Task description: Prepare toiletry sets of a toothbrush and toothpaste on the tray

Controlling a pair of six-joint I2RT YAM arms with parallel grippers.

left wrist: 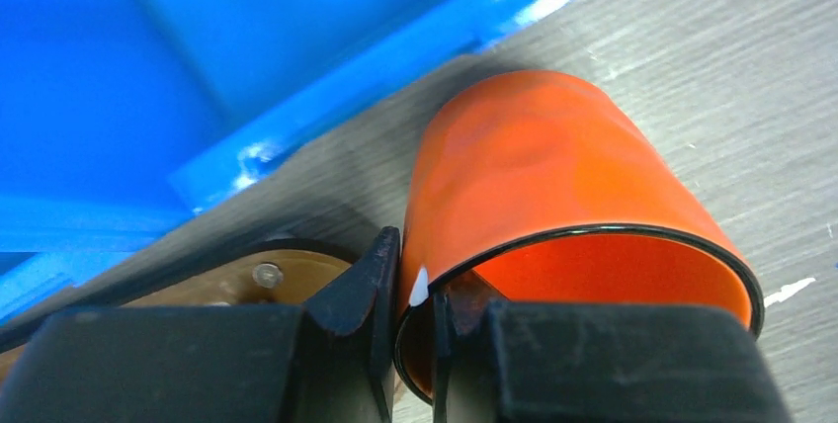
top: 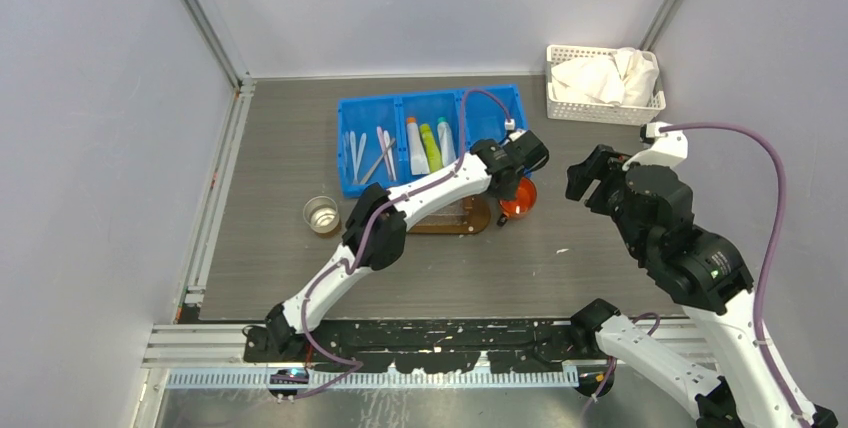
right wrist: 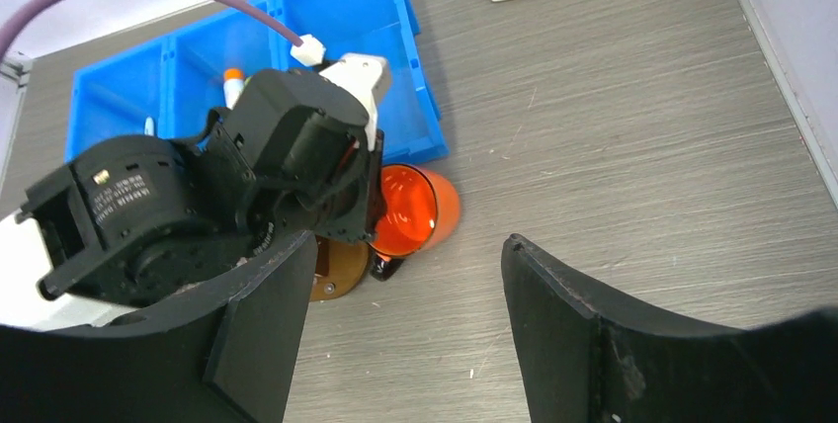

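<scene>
My left gripper [top: 514,184] is shut on the rim of an orange cup [top: 520,199], one finger inside and one outside, as the left wrist view [left wrist: 553,176] shows. The cup hangs tilted just off the right end of the dark-brown tray [top: 468,218], which is mostly hidden under the left arm. Three toothpaste tubes [top: 431,146] stand in the middle compartment of the blue bin [top: 490,123], and pale toothbrushes [top: 366,154] lie in its left compartment. My right gripper [top: 590,180] is open and empty, to the right of the cup [right wrist: 415,208].
A clear glass cup [top: 322,214] stands left of the tray. A white lattice basket [top: 575,108] with white cloths sits at the back right. The bin's right compartment shows empty. Walls enclose the table at the back and both sides.
</scene>
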